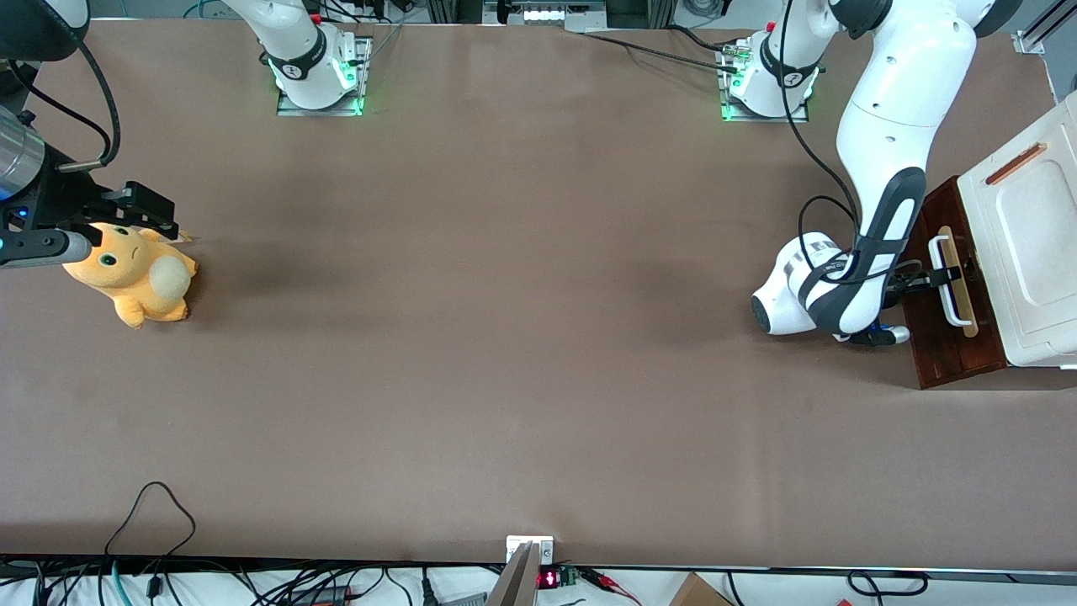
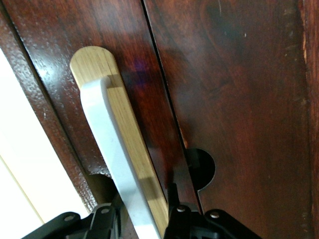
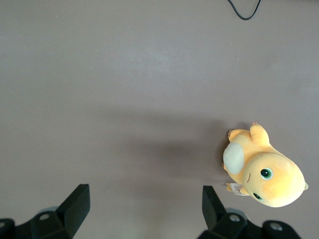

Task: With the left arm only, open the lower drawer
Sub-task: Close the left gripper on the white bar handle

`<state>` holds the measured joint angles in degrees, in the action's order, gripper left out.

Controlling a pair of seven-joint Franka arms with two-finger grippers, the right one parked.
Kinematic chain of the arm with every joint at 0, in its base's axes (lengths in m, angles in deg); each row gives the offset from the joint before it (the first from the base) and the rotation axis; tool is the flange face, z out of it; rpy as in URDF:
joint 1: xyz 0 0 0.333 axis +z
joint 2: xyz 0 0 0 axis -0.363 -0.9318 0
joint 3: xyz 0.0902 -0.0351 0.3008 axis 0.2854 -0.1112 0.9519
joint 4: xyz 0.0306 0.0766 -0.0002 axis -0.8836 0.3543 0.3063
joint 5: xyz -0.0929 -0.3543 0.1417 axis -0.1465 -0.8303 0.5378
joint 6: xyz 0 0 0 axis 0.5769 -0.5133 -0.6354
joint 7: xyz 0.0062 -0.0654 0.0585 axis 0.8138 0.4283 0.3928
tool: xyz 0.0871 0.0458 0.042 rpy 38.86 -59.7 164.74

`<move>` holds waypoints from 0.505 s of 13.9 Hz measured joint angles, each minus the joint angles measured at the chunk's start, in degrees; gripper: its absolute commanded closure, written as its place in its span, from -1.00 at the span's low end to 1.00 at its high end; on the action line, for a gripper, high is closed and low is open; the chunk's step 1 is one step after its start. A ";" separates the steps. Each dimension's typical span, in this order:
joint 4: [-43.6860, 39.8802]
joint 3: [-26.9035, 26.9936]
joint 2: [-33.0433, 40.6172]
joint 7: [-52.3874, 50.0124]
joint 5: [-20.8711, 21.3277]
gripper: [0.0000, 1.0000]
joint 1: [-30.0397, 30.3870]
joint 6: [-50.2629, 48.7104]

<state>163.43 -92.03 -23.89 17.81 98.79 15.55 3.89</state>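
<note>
My left arm (image 1: 883, 168) reaches down across the table (image 1: 505, 337) to the lower drawer (image 1: 947, 286) in front of the white cabinet (image 1: 1031, 244). My gripper (image 1: 944, 276) sits at the drawer's white bar handle (image 1: 949, 282), its black fingers straddling the bar.

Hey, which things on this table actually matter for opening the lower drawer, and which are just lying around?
Part of the job:
- lower drawer, dark wooden front
- its white bar handle
- left arm's gripper, at the handle, fingers either side of the bar

Just lying about:
- orange plush toy, toward the parked arm's end
- white cabinet top, above the drawer
</note>
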 measured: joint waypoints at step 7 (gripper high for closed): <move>-0.10 0.02 0.05 -0.16 0.16 0.45 -0.06 -0.37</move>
<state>163.33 -92.01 -23.85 17.65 98.95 15.49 3.52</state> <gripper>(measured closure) 0.714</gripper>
